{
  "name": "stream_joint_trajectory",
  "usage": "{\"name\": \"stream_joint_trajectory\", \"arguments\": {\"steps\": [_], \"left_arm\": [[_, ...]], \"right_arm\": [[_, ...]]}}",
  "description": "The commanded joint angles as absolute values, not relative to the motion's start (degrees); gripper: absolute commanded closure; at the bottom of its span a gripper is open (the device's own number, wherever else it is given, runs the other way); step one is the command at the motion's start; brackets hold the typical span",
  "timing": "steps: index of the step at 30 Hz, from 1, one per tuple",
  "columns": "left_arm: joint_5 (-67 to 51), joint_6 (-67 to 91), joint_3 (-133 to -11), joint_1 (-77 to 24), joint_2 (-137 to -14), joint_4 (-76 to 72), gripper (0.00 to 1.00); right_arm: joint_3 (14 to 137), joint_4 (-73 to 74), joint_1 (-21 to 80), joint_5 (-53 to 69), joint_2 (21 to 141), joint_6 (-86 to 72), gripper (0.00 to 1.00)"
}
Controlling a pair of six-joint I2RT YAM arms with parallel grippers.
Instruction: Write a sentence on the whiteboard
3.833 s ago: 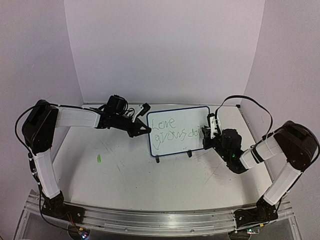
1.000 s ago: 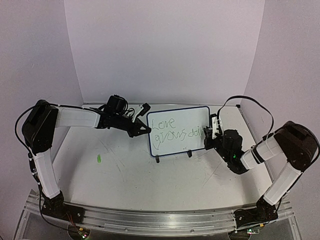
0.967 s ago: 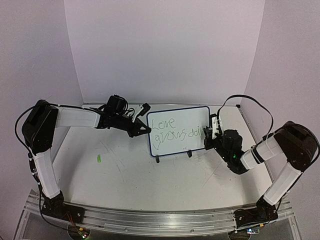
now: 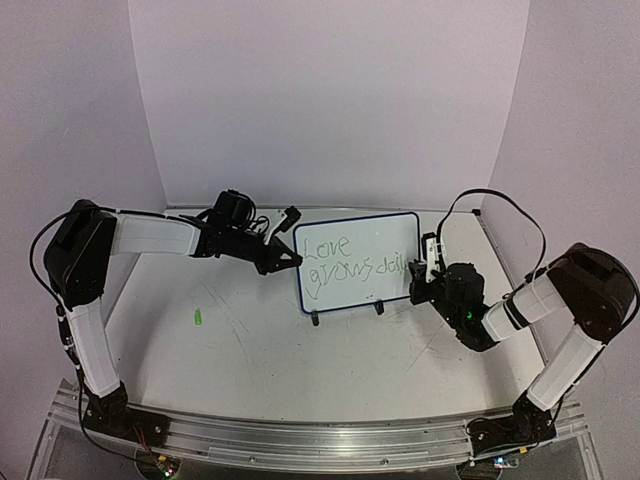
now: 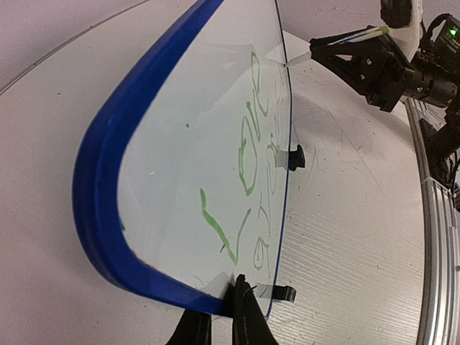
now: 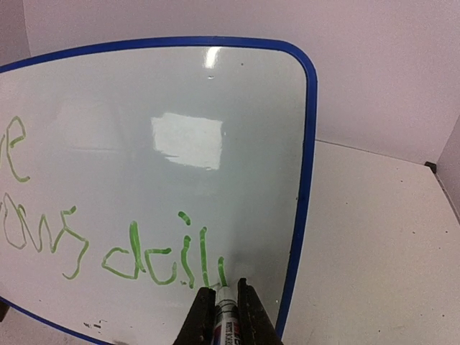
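The whiteboard (image 4: 355, 255) stands upright on two black feet at the table's middle, with a blue rim (image 6: 307, 144). Green writing (image 4: 345, 262) on it reads "Love" above "grows dail" with a short stroke after it. My left gripper (image 4: 293, 256) is shut on the board's left edge; the left wrist view shows its fingers (image 5: 244, 316) pinching the rim (image 5: 108, 215). My right gripper (image 6: 223, 298) is shut on a marker (image 6: 226, 316) whose tip touches the board just right of "dail" (image 6: 154, 248). In the top view the right gripper (image 4: 421, 266) is at the board's right edge.
A small green marker cap (image 4: 198, 317) lies on the table at the left. White walls close in the back and both sides. A metal rail (image 4: 300, 440) runs along the near edge, holding both arm bases.
The right gripper has shifted slightly right along the lower line, and the writing has grown from "doi" toward "dail" plus a new short stroke. The left arm and board have not moved.
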State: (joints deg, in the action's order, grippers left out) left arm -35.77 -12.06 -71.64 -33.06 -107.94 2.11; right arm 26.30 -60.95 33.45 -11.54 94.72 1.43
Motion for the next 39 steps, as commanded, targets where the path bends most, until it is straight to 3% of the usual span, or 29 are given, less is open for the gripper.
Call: {"name": "stream_joint_trajectory", "arguments": {"steps": [1, 39], "left_arm": [[-24.01, -20.45, -69.03, -32.7, -111.18, 12.53, 1.0], [-23.99, -20.48, -69.0, -32.72, -110.51, 12.55, 1.0]], "right_arm": [[25.44, -60.95, 33.31, -13.88, 94.33, -1.39, 1.0], [29.7, -60.38, 32.87, -14.48, 94.5, 2.52, 1.0]]}}
